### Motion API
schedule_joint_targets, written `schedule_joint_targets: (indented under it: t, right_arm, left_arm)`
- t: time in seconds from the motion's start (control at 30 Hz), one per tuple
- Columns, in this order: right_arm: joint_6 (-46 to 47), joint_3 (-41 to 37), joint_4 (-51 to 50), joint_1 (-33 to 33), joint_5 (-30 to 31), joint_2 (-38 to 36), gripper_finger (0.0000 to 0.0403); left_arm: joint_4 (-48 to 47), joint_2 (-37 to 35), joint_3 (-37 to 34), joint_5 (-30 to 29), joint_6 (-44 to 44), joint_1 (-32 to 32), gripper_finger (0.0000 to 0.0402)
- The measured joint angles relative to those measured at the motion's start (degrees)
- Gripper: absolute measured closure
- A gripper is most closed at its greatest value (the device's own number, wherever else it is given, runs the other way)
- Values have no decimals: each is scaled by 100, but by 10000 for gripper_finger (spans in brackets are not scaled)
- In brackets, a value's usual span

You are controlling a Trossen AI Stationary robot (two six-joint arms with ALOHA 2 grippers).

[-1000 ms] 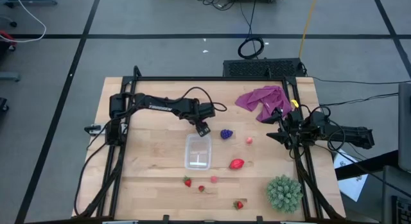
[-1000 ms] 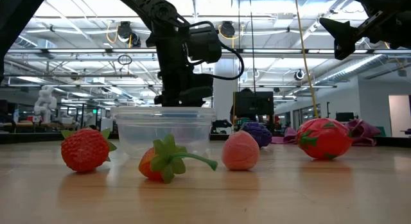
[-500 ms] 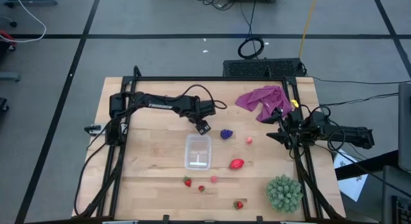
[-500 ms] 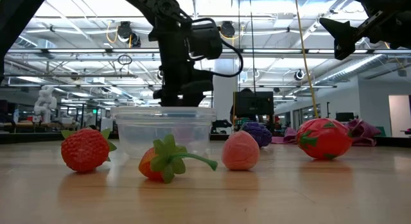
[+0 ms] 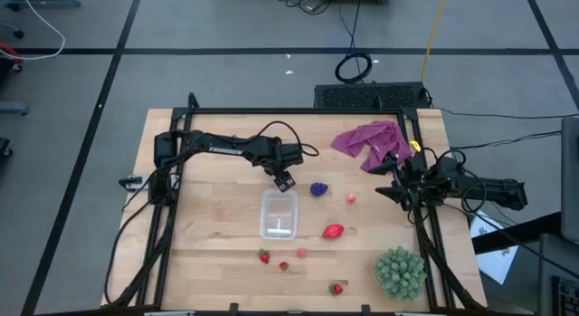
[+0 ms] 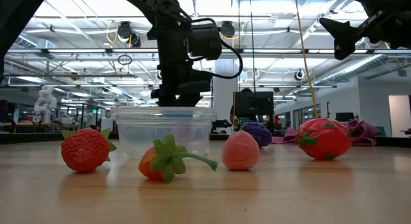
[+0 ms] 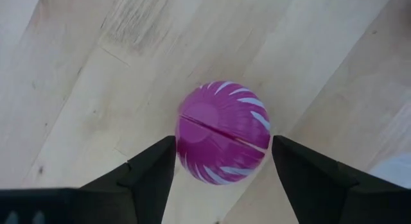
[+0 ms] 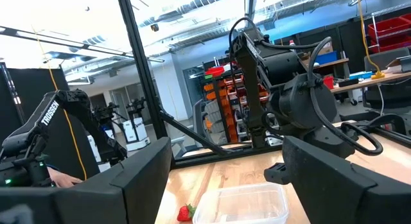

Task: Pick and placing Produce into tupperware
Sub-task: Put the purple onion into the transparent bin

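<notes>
My left gripper [image 5: 286, 181] points down just beyond the far edge of the clear tupperware [image 5: 279, 214]. It is starting to close on a purple-pink round piece [image 7: 221, 131] with white streaks, which the gripper hides in the high view. A purple grape bunch [image 5: 318, 188], a larger red piece [image 5: 333, 231], two small pink pieces [image 5: 351, 198] [image 5: 301, 253] and three strawberries [image 5: 263, 256] [image 5: 283, 265] [image 5: 336, 288] lie on the wooden table. The tupperware holds nothing that I can see. My right gripper [image 5: 387, 191] waits open and raised at the table's right edge. My left gripper has the purple-pink round piece between its two open fingers, one finger [image 7: 154, 166] on each of its opposite sides [image 7: 183, 144]. The fingers come from above, pointing steeply down. The piece is close over the wood; I cannot tell whether it is lifted clear.
A purple-pink cloth [image 5: 371, 139] lies bunched at the far right of the table. A spiky green ball plant [image 5: 400, 271] stands at the near right corner. Black frame rails run along the table's left, far and right edges.
</notes>
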Motion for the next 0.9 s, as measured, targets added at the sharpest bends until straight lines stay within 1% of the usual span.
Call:
schedule_joint_targets:
  t: [0.3, 0.43, 0.67, 0.9]
  right_arm:
    - [0, 0, 0, -1, 0, 0, 112]
    - [0, 0, 0, -2, 0, 0, 112]
    - [2, 0, 0, -1, 1, 0, 112]
    - [2, 0, 0, 0, 0, 0, 112]
  left_arm:
    - [9, 0, 0, -4, 25, -2, 191]
    - [15, -2, 0, -10, 36, 0, 205]
    - [15, -2, 0, -13, 34, 0, 200]
    - [13, -2, 0, -13, 31, 0, 204]
